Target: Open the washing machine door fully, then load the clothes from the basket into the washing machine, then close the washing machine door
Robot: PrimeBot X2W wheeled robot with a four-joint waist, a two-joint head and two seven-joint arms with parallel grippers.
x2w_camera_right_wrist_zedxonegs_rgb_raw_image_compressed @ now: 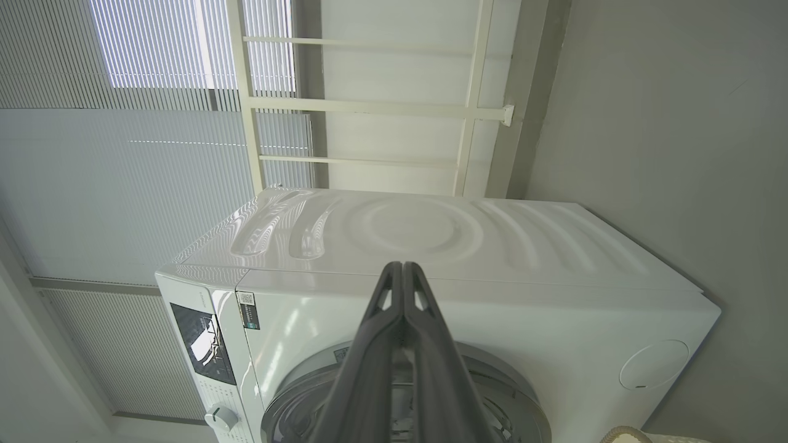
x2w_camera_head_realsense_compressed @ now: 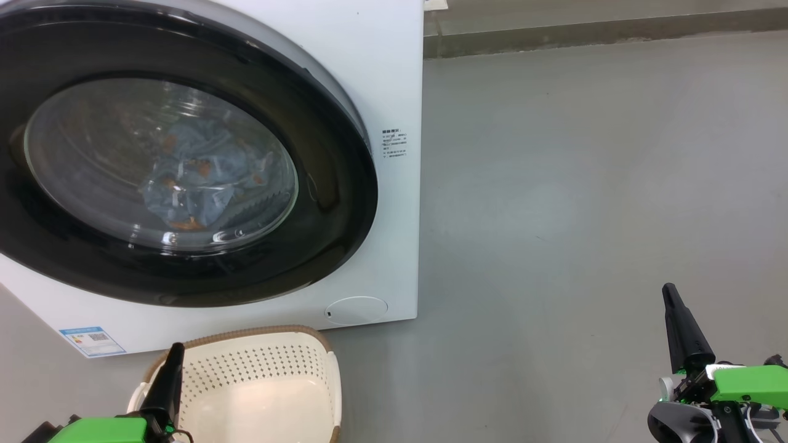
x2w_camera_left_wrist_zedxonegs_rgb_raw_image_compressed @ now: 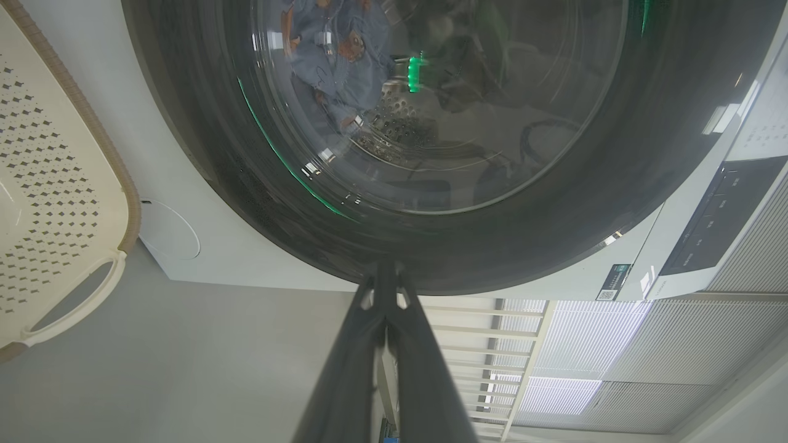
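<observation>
Washing machine door (x2w_camera_head_realsense_compressed: 332, 184) partly beyond left edge; label print (x2w_camera_head_realsense_compressed: 394, 143) illegible.

Laundry spot in a bare indoor room: 1 white front-loading washing machine (x2w_camera_head_realsense_compressed: 394, 74) on plain grey floor (x2w_camera_head_realsense_compressed: 585, 184), cream laundry basket (x2w_camera_head_realsense_compressed: 258, 369) just before it, slatted window blinds (x2w_camera_right_wrist_zedxonegs_rgb_raw_image_compressed: 123, 184) and white wall rails (x2w_camera_right_wrist_zedxonegs_rgb_raw_image_compressed: 369, 107) behind.

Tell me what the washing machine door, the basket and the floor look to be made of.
The washing machine door: glossy black rim, likely plastic, by its mirror-like sheen; clear bulging centre, glass or clear plastic, with highlights.
The basket: matte cream moulded plastic, by its punched holes; brown rim looks woven, perhaps only moulded.
The floor: smooth grey, probably concrete or coated, seamless with dull sheen.
</observation>
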